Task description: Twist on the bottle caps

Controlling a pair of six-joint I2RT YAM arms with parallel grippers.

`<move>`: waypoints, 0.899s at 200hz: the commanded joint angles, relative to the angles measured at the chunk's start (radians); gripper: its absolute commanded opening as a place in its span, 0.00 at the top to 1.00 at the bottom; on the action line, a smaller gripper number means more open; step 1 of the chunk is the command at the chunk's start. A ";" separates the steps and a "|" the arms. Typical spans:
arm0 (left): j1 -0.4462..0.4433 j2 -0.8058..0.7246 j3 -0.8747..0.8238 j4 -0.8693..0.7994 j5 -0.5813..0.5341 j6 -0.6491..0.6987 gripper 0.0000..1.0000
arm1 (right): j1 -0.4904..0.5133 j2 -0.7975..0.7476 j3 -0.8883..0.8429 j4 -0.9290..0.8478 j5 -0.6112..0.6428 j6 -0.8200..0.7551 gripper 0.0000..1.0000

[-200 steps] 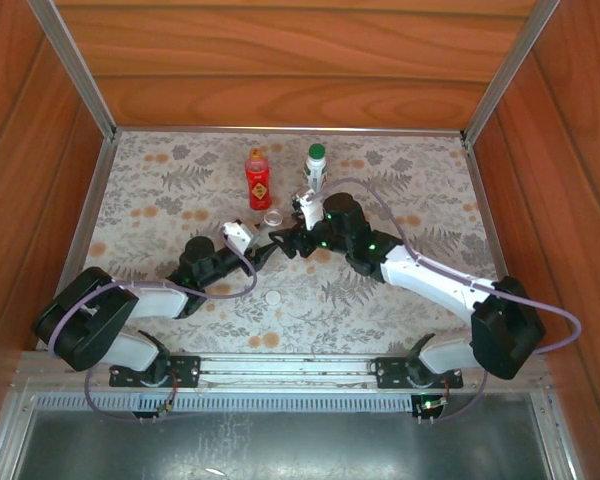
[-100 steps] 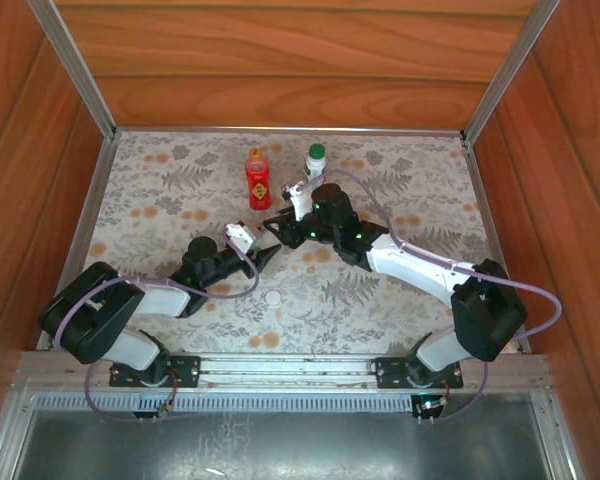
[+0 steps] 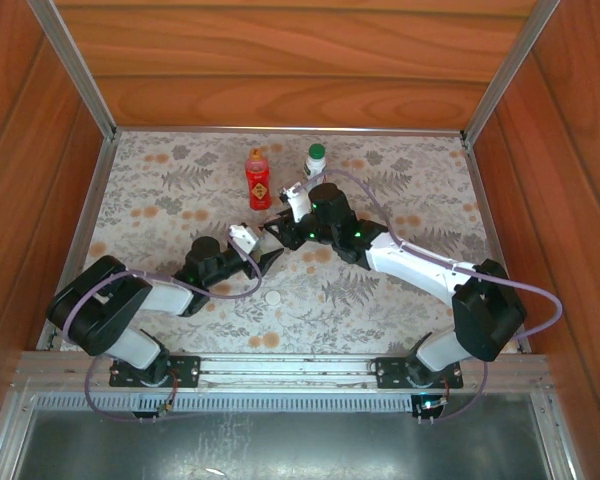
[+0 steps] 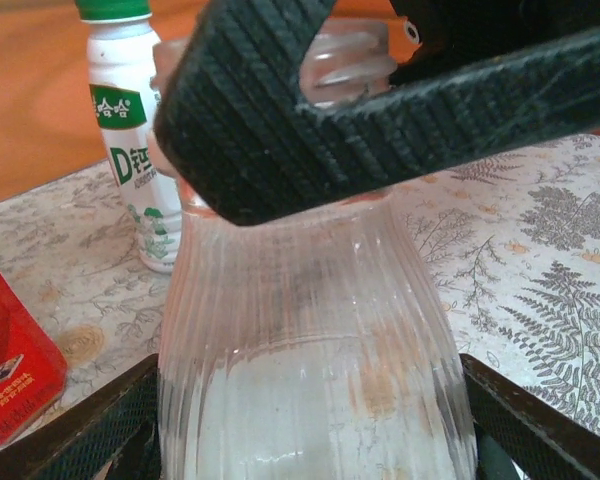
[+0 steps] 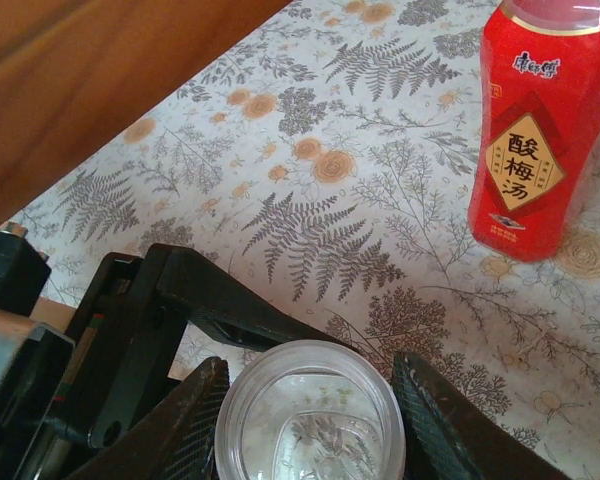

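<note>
The short clear bottle point(image 4: 310, 330) stands uncapped, its open mouth point(image 5: 310, 410) facing up. My right gripper point(image 5: 310, 405) is shut on its neck, one finger pressed on each side; from above, this right gripper point(image 3: 277, 225) covers the bottle. My left gripper point(image 4: 310, 410) is open, and its fingers point(image 4: 110, 425) flank the bottle's ribbed lower body; I cannot tell whether they touch it. The left gripper point(image 3: 268, 257) sits just in front of the right one. A white cap point(image 3: 272, 297) lies loose on the cloth nearer the arm bases.
The red bottle point(image 3: 257, 180) with its orange cap point(image 3: 256, 153) stands behind the grippers. The white bottle with the green label point(image 3: 315, 165) wears a green cap point(image 3: 317, 150). Wooden walls and a metal rail point(image 3: 90, 200) bound the patterned cloth.
The right arm swung left and closed its jaws on the short bottle's neck. The left jaws, half open before, have spread apart around the bottle's body.
</note>
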 commanded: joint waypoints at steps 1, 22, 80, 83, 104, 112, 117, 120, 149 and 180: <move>0.005 0.016 0.026 0.029 0.011 0.017 0.28 | 0.035 0.024 0.047 -0.072 0.059 -0.098 0.65; 0.005 0.025 0.028 0.031 0.013 0.013 0.32 | 0.073 0.031 0.074 -0.133 0.144 -0.180 0.65; 0.004 0.039 0.018 0.059 0.015 0.010 0.42 | 0.105 0.056 0.085 -0.143 0.227 -0.172 0.66; 0.004 0.041 0.019 0.060 0.015 0.010 0.43 | 0.105 0.055 0.082 -0.136 0.226 -0.163 0.66; 0.006 0.045 0.015 0.069 0.013 0.008 0.48 | 0.105 0.044 0.065 -0.108 0.230 -0.125 0.63; 0.005 0.047 0.014 0.071 0.013 0.007 0.50 | 0.105 0.037 0.060 -0.103 0.239 -0.117 0.58; 0.005 0.047 0.013 0.070 0.011 0.007 0.50 | 0.104 0.031 0.056 -0.100 0.245 -0.110 0.55; 0.005 0.046 0.013 0.071 0.011 0.008 0.50 | 0.104 0.028 0.053 -0.098 0.248 -0.107 0.53; 0.020 0.041 0.004 0.070 0.062 0.004 0.50 | 0.094 -0.039 0.003 -0.038 0.212 -0.087 0.30; 0.052 0.031 -0.019 0.069 0.151 0.023 0.50 | 0.073 -0.169 -0.112 0.077 0.094 -0.080 0.24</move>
